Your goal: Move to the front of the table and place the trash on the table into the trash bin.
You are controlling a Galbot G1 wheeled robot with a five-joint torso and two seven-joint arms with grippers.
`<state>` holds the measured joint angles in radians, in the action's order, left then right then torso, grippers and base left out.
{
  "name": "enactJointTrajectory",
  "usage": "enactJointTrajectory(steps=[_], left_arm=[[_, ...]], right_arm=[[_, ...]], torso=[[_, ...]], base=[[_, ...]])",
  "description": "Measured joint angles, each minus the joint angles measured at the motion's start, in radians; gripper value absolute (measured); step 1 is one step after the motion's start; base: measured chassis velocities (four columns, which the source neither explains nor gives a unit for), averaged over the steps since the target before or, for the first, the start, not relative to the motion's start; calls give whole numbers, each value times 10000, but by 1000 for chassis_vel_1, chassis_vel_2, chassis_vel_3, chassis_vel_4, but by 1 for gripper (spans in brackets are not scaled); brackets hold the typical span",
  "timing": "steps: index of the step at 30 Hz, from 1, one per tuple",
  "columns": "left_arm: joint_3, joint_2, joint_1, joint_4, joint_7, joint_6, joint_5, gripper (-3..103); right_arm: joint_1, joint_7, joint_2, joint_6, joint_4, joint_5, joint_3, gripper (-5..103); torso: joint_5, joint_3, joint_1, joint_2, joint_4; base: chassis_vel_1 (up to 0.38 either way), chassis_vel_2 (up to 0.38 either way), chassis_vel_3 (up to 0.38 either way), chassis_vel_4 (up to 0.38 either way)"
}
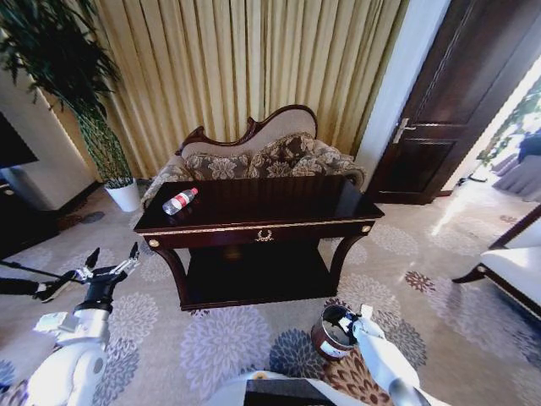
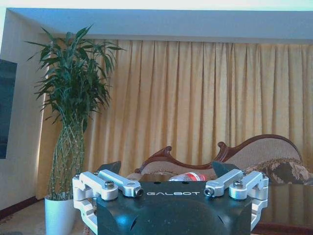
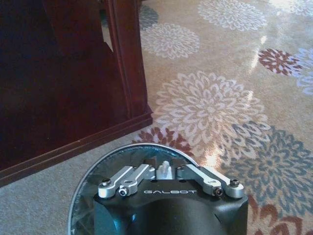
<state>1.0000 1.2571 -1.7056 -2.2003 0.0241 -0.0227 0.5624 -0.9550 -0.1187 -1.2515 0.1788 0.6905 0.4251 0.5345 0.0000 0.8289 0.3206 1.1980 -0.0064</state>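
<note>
The dark table (image 1: 279, 199) stands ahead of me, its leg (image 3: 124, 63) close in the right wrist view. One piece of trash, a clear bottle (image 1: 179, 201) with a red label, lies on the table's left end; the left wrist view shows the bottle (image 2: 190, 177) just beyond my fingers. My left gripper (image 1: 112, 254) hangs open in the air, left of the table and short of it. The round trash bin (image 1: 330, 342) sits on the carpet at the table's right front. My right gripper (image 1: 358, 318) hovers over its metallic rim (image 3: 122, 149), shut on a small white bit (image 3: 165, 169).
A carved sofa (image 1: 262, 156) backs the table, with curtains behind. A potted plant (image 1: 125, 194) stands at the far left and a dark door (image 1: 448, 110) at the right. A white chair (image 1: 516, 262) edges in on the right. Patterned carpet lies open before the table.
</note>
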Motion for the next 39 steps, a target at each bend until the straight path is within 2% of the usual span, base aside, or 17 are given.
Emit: enactJointTrajectory(steps=[4,6,8,14,15,17,20,23,24,25,27,32,34,36,37,38,39], left_arm=[[-5,2,-5,8,9,-3,-2,100],[3,-20,-6,41,16,-7,-1,100],[6,-32,-3,53,18,-8,-1,100],[7,-59,40,66,25,-9,-1,100],[4,-58,52,75,29,-9,-3,100],[-27,-52,65,94,41,-5,-15,100],[-41,-40,73,127,67,-5,-25,100],[-64,-11,70,132,84,-12,-61,100],[-61,-12,64,144,89,-15,-48,100],[-61,-15,63,145,97,-16,-37,100],[-60,-8,58,145,99,-23,-59,100],[-49,-17,61,149,101,-27,-30,100],[-20,-14,46,130,93,-38,-21,100],[2,-19,41,131,89,-44,1,100],[5,-23,16,131,90,-47,14,100],[4,-14,-1,128,95,-63,6,100],[7,-3,-11,128,86,-104,-1,100]], right_arm=[[-141,0,-14,344,302,-74,52,15],[-113,-1,-56,574,347,-133,120,26],[-82,0,-61,667,331,-146,122,26],[109,0,-71,579,49,-199,132,47],[232,-1,-100,267,-170,-143,133,58],[408,0,-135,-54,-513,-451,96,64],[505,-2,-161,-310,-728,-620,107,75],[395,0,-150,-192,-602,-700,121,85],[401,-2,-158,-215,-515,-529,168,90],[464,-2,-188,-155,-541,-375,171,95],[283,1,-142,99,-226,-388,172,99],[319,-3,-140,32,-279,-319,194,100],[177,0,-59,220,-114,-717,160,100],[151,-4,-51,24,-93,-858,194,100],[258,-5,-135,-135,-284,-775,200,100],[207,-1,-163,208,-148,-365,194,100],[70,-1,-130,578,202,130,191,100]], torso=[[0,0,0,0,-1],[-1,0,0,1,-4],[2,0,0,0,0],[-1,0,0,0,0],[0,1,0,0,-7],[1,0,0,0,6],[-4,0,0,0,-2],[6,1,0,-1,1],[-3,0,0,0,-10],[-7,-1,0,0,-2],[9,0,0,0,6],[-10,-1,0,1,-8],[7,1,0,0,3],[-16,0,0,0,-6],[-8,0,0,1,-9],[17,0,0,0,1],[13,1,0,0,1]], base=[[0,0,0,0],[0,0,0,0],[0,0,0,0],[0,0,0,0],[0,0,0,0],[0,0,0,0],[0,0,0,0],[0,0,0,0],[0,0,0,0],[0,0,0,0],[0,0,0,0],[0,0,0,0],[0,0,0,0],[0,0,0,0],[0,0,0,0],[0,0,0,0],[0,0,0,0]])
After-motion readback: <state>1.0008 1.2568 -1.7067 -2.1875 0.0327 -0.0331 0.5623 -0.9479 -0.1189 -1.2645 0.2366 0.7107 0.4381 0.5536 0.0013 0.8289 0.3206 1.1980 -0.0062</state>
